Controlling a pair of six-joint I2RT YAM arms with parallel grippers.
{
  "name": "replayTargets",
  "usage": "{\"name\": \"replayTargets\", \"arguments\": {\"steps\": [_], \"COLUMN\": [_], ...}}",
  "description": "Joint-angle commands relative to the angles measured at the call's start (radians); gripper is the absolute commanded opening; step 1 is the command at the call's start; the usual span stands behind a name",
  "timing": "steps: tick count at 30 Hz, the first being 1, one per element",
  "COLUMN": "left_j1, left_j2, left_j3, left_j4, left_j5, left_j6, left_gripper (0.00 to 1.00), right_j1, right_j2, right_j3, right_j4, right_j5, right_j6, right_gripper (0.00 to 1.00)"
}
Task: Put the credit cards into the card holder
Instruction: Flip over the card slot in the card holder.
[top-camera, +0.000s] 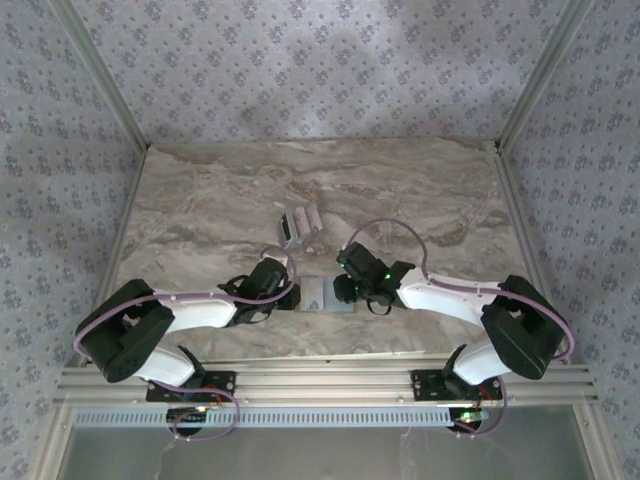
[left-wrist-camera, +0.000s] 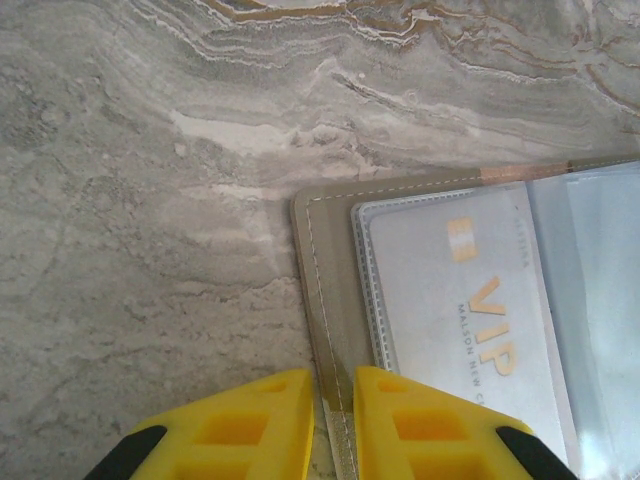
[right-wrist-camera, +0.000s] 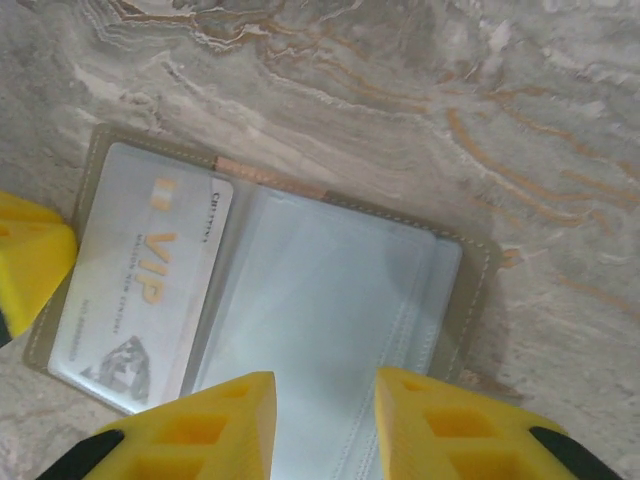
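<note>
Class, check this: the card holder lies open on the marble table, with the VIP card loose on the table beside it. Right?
Not quite. The VIP card sits inside the open card holder, behind its clear plastic, not loose beside it. The left wrist view shows this.

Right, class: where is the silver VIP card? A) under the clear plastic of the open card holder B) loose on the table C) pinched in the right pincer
A: the VIP card sits behind a clear pocket window of the open card holder.
</note>
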Motion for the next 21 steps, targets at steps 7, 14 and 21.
{"name": "replayTargets", "arguments": {"steps": [7, 14, 21], "left_j1": [-0.012, -0.013, -0.010], "left_j2": [0.059, 0.056, 0.052], "left_j3": [-0.005, -0.006, -0.004], "left_j4": [-0.042, -0.047, -0.054], "left_j5": [0.033, 0.031, 0.030], "left_j6": [0.001, 0.003, 0.006], "left_gripper": [0.20, 0.20, 0.20], "right_j1": [0.007, 0.001, 0.008], "right_j2": [0.116, 0.182, 0.261], "right_j3": [0.115, 0.128, 0.102], "right_j4": [-0.069, -0.071, -0.010], "right_j5": [0.081, 0.105, 0.087], "right_j6": [-0.055, -0.055, -0.043], "right_gripper": [0.38, 0.38, 0.37]}}
